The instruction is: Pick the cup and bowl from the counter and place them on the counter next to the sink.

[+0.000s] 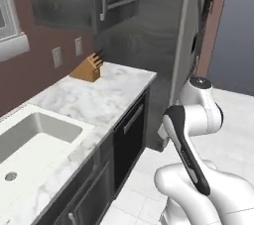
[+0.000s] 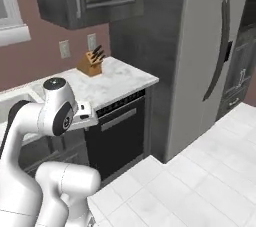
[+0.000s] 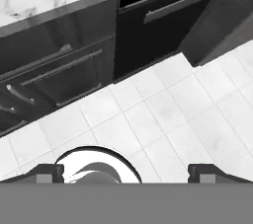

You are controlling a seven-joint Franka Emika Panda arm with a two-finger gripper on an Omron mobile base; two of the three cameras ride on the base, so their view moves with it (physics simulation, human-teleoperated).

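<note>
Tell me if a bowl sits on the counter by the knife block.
No. In the left base view the counter around the knife block carries nothing else.

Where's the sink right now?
The sink sits at the lower left of the left base view, set in the counter, with the knife block farther along by the wall; its edge shows behind the arm in the right base view.

The counter [image 1: 101, 101] is polished white marble with grey veins; its cabinets [image 3: 54, 70] are dark matt wood-grain. At its far edge, the knife block [image 1: 88, 68] looks wooden. The sink [image 1: 34, 144] is smooth, pale.
</note>
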